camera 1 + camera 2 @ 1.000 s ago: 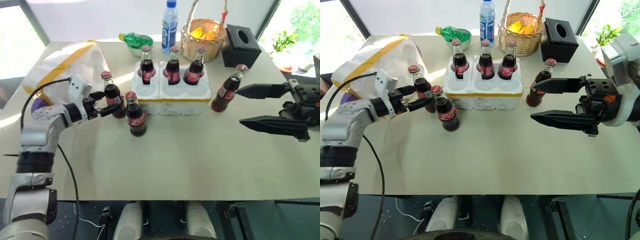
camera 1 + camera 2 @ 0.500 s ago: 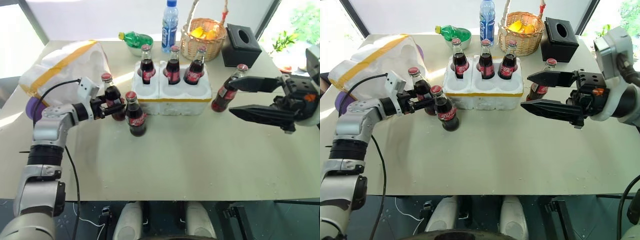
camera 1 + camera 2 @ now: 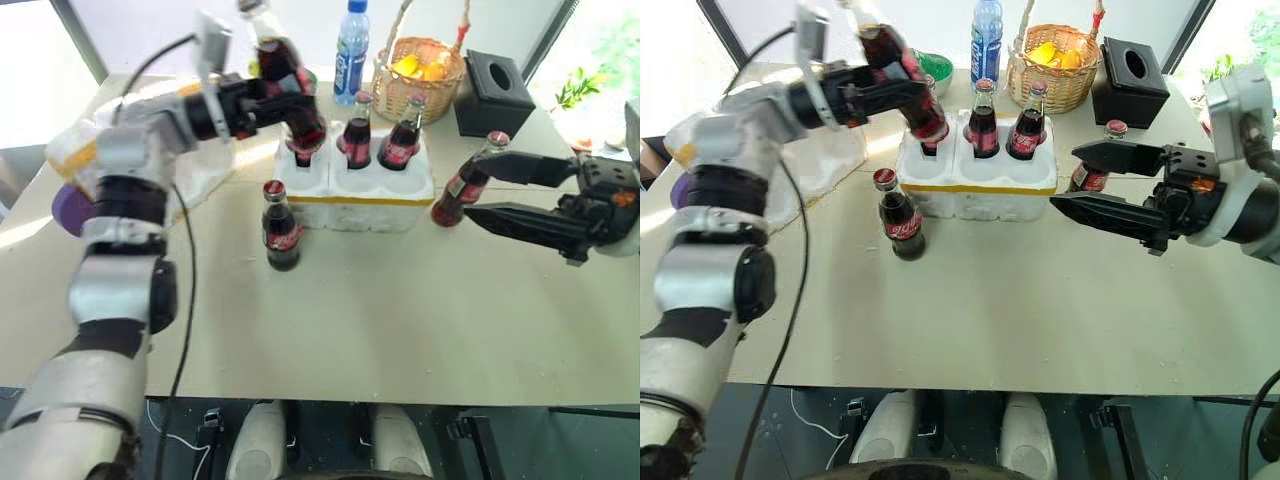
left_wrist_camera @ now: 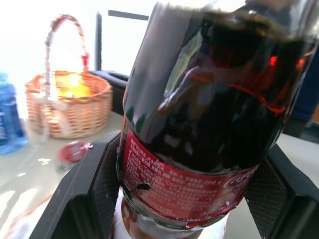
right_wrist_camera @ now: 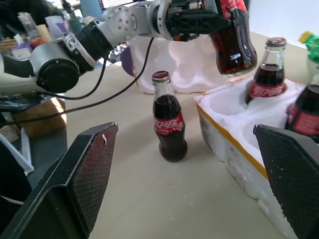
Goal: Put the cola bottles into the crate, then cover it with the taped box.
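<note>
L tool [image 3: 282, 98] now has a cola bottle [image 3: 283, 75] clamped and lifted off the table [image 3: 400, 310], tilted, hanging over the crate [image 3: 360, 190] where a sec ago it stood beside the block. So bottle four is en route; front wells look free. One cola bottle [image 3: 281, 227] stands below L tool, another [image 3: 466, 183] just ahead of R tool [image 3: 475, 197], which is spread wide, empty. Crate: matte white foam, round wells, yellow tape band. Bottles: glossy dark glass, red caps/labels. Taped box [image 3: 130, 130] sits behind L arm.
</note>
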`<state>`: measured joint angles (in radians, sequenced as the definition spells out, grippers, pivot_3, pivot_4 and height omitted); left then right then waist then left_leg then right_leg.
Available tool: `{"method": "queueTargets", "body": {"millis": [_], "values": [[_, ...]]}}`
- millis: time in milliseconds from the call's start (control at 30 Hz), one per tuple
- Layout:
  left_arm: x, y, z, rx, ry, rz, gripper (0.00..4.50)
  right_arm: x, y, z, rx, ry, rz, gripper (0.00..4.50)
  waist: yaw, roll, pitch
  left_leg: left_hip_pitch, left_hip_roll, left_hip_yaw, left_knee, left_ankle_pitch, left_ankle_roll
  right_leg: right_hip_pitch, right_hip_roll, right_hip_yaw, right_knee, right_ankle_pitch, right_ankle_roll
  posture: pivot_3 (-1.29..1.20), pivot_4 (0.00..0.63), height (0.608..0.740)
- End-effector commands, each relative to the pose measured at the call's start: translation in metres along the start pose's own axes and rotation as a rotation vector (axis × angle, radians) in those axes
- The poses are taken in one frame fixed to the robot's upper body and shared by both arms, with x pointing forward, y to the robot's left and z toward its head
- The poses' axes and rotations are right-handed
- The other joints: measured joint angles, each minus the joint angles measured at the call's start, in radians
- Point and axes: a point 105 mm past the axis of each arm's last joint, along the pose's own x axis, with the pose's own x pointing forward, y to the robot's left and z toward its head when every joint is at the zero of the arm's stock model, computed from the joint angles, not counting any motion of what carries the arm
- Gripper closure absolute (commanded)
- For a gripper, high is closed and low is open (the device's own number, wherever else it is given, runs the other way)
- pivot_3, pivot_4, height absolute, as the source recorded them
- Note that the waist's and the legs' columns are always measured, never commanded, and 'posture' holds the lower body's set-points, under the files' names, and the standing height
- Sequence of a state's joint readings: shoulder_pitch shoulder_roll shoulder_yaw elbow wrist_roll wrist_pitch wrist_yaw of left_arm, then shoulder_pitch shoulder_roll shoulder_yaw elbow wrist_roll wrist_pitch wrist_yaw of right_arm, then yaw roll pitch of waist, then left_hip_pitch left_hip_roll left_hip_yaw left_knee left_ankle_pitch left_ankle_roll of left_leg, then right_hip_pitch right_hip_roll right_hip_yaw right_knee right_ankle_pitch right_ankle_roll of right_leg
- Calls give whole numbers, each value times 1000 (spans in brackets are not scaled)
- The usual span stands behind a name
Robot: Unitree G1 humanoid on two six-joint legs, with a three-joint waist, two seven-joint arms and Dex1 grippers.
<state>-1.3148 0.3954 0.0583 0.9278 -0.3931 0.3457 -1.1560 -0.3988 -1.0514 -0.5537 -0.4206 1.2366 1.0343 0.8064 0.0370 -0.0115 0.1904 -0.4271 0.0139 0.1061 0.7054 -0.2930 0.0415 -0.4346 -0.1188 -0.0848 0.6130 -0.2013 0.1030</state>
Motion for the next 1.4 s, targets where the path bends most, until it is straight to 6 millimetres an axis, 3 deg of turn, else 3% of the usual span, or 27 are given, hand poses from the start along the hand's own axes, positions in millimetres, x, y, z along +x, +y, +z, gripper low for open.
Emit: {"method": "queueTargets", "body": {"millis": [33,167,367,467,633,767,900,967,1133,1233,1400], "values": [[25,-10,15,74,-49,-53,1694,-8,6,10,-53,-38,-50,0,-1,0,0,0,0,0,0,0,0,0,0,0,0,0,0,0,150,740],[45,-18,-10,97,27,-90,1694,-14,10,6,-41,-40,-99,0,-2,-1,1,-1,1,0,0,0,0,-2,1,0,0,0,0,0,150,740],[45,-17,-51,168,186,-89,1694,-16,8,4,-28,-50,-161,0,-2,-1,1,-1,3,0,0,-3,5,-3,0,1,-1,0,0,0,150,740],[43,-14,-54,175,203,-76,190,-14,7,2,-22,-53,-165,0,-1,0,1,-1,3,0,0,-3,5,-3,0,1,-1,0,0,0,150,740],[36,-11,-38,199,157,-77,85,-9,5,4,-10,-63,-144,0,0,0,0,-1,3,0,1,-4,6,-3,-1,1,0,0,0,0,150,740],[15,1,-12,216,100,-36,85,-4,3,3,-6,-59,-113,0,-1,0,0,-1,3,0,2,-4,7,-3,-1,1,0,0,0,0,150,740],[-46,16,4,275,137,24,85,4,-1,1,-1,-55,-70,0,-23,0,0,-2,3,0,3,-4,7,-4,0,1,1,0,0,0,150,740],[-70,9,-1,281,189,-1,85,7,-3,-2,-8,-37,-54,0,-28,1,-1,-2,3,0,3,-3,6,-3,0,1,1,0,0,0,150,740],[-115,-30,-28,233,347,-72,85,13,-5,-8,-27,6,-11,0,-28,2,-1,-1,4,0,4,-2,3,-2,0,1,1,0,0,0,150,740],[-123,-53,-45,209,389,-78,85,16,-8,-10,-39,20,-2,0,-20,2,0,-2,4,-2,7,-3,4,-1,0,1,1,0,0,0,150,740],[-106,-69,-70,186,386,-71,85,18,-10,-10,-46,23,5,0,-18,2,0,-2,2,-3,11,-4,7,2,-3,1,-1,-1,-2,0,150,740]]}}
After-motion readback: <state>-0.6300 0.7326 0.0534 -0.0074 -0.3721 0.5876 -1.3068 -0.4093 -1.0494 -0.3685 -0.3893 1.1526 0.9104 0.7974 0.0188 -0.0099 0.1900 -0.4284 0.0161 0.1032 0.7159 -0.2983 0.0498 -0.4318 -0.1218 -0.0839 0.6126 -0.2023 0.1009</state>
